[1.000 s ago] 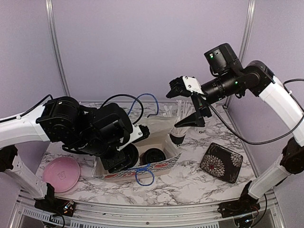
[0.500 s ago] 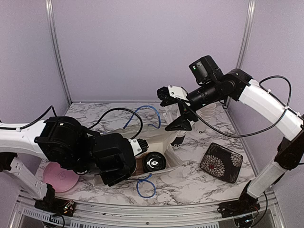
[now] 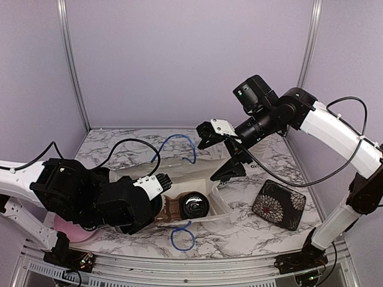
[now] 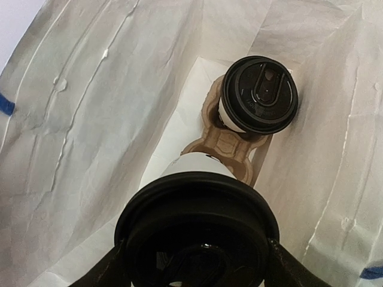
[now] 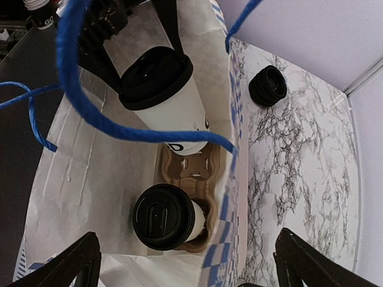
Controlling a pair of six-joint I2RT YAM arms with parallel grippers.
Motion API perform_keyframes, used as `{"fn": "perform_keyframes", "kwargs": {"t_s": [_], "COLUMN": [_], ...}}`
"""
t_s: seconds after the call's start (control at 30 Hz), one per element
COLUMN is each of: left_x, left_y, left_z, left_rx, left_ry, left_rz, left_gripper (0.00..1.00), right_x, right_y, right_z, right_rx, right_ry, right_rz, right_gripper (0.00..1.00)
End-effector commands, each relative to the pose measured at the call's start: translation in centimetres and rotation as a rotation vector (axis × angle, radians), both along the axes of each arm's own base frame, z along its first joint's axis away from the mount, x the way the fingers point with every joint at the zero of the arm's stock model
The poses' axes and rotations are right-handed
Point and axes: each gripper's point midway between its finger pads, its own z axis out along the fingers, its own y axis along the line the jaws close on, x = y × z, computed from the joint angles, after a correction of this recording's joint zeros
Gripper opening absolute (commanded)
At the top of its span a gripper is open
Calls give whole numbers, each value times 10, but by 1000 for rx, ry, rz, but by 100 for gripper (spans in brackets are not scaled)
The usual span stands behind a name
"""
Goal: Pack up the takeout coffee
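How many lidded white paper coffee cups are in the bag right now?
2. One black-lidded white paper cup sits in the brown moulded-pulp carrier; the second cup is gripped by the left hand, at its other end. More may be hidden outside the white bag.

We find a paper bag (image 3: 194, 174) on the tabletop (image 3: 257, 230). Inside, a cup carrier (image 5: 190, 166) bears a coffee cup (image 5: 164, 216) in its right pocket, and a second coffee cup (image 5: 161, 89) sits at its left end. A plate (image 3: 75, 230) lies left of the bag, a square dish (image 3: 278, 204) right.

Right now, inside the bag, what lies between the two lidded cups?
The middle of the brown carrier, nothing else, between the cup in the left tool and the seated cup. Both wrist views show it.
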Motion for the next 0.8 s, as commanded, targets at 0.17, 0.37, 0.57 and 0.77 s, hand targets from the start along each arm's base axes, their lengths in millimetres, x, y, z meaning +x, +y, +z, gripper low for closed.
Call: {"fn": "perform_keyframes", "kwargs": {"t_s": [0.17,0.37,0.57,0.77], "left_x": [-23,-23,-15,-10], "left_y": [-13,-21,-7,-2], "left_z": [-2,-17,-19,-11], "left_rx": [-105,-69,-49,-61], "left_ry": [103,91,39,5], "left_rz": [-46,-41,-29,-16], "left_gripper": [49,49,49,47], "right_x": [5,14,20,27], "right_y": [-14,-9,-5,0], "right_z": [46,51,43,33], "right_rx": [74,82,62,44], "right_ry": [-22,-14,0,19], "right_rz": [-10,-26,-30,-45], "right_gripper": [99,99,99,99]}}
